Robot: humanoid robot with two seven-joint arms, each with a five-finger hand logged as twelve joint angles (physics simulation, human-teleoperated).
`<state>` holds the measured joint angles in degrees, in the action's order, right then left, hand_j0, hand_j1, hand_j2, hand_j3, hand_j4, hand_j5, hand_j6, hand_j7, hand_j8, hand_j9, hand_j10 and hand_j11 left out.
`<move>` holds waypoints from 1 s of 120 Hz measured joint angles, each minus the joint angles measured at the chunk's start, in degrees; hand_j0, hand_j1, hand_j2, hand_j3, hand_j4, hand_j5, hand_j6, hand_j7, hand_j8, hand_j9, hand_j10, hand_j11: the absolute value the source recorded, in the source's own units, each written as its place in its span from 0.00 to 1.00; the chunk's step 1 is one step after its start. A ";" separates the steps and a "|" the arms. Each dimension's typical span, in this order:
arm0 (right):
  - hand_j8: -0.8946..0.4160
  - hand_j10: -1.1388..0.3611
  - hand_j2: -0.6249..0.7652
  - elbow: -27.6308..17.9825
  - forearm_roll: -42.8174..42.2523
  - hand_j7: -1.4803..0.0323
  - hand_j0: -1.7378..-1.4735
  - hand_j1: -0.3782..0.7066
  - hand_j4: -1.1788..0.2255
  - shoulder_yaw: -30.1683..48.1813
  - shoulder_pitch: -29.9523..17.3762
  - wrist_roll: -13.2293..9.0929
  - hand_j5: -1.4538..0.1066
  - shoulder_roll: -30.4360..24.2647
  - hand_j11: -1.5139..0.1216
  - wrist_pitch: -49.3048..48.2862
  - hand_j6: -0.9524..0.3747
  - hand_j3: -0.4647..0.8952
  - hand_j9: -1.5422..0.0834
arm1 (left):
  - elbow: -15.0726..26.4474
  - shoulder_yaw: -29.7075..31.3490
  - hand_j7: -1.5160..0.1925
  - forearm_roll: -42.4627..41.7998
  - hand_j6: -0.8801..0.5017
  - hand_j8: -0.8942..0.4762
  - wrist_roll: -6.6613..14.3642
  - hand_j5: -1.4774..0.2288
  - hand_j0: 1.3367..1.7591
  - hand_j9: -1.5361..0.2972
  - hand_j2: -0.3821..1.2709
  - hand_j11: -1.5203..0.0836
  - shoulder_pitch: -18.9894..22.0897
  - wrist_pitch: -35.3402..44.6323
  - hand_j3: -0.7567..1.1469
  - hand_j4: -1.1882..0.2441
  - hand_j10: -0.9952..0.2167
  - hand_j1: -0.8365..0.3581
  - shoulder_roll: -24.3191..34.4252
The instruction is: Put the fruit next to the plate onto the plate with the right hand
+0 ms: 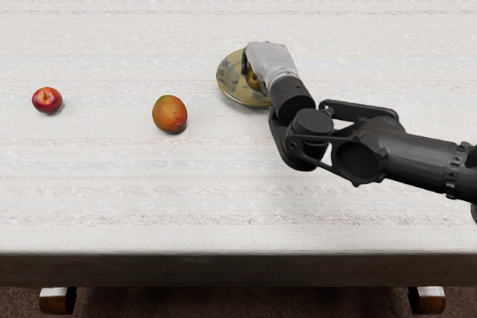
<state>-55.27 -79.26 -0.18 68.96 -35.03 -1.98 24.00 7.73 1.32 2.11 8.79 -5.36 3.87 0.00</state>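
Pale, rough counter (pixel 112 184) in front of you holds one round yellowish plate (pixel 228 84), and your right hand (pixel 268 65) is over it, fingers curled around one small orange fruit (pixel 253 80), while one mango (pixel 170 114) and one red apple (pixel 47 100) lie well apart on the left.

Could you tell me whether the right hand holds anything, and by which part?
The grey right hand appears to clasp a small orange-yellow fruit from above, over the round olive plate; the hand hides the contact.
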 joint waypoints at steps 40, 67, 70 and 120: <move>0.65 0.68 0.49 3.56 12.99 0.87 0.30 0.12 0.75 1.17 2.21 5.13 0.81 -2.60 0.82 -5.00 0.67 0.34 0.84 | 0.00 0.00 0.87 0.00 0.62 0.64 0.00 0.85 0.76 0.83 0.23 0.93 0.00 0.00 0.40 0.82 0.81 0.98 0.00; 0.67 0.73 0.46 -2.70 24.13 0.94 0.30 0.06 0.81 8.84 3.18 18.28 0.89 -18.59 0.89 -24.39 0.70 0.34 0.91 | 0.00 0.00 0.87 0.00 0.62 0.64 0.00 0.85 0.76 0.83 0.23 0.93 0.00 0.00 0.40 0.82 0.81 0.97 0.00; 0.67 0.73 0.46 -3.77 25.09 0.95 0.30 0.05 0.81 9.29 3.08 19.87 0.90 -20.68 0.89 -26.55 0.70 0.34 0.92 | 0.00 0.00 0.87 0.00 0.62 0.64 0.00 0.85 0.76 0.83 0.23 0.93 0.04 0.00 0.40 0.82 0.81 0.97 0.00; 0.68 0.75 0.45 -8.07 31.21 0.97 0.30 0.03 0.83 10.95 1.86 38.61 0.93 -42.13 0.92 -55.86 0.71 0.34 0.94 | 0.29 0.03 0.87 0.14 0.62 0.64 0.00 0.85 0.76 0.83 0.23 0.93 -0.27 -0.08 0.40 0.82 0.81 0.97 0.00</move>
<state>-63.34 -48.05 10.77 70.82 3.58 -44.10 -31.86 8.02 1.34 2.25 8.79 -5.63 3.79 0.00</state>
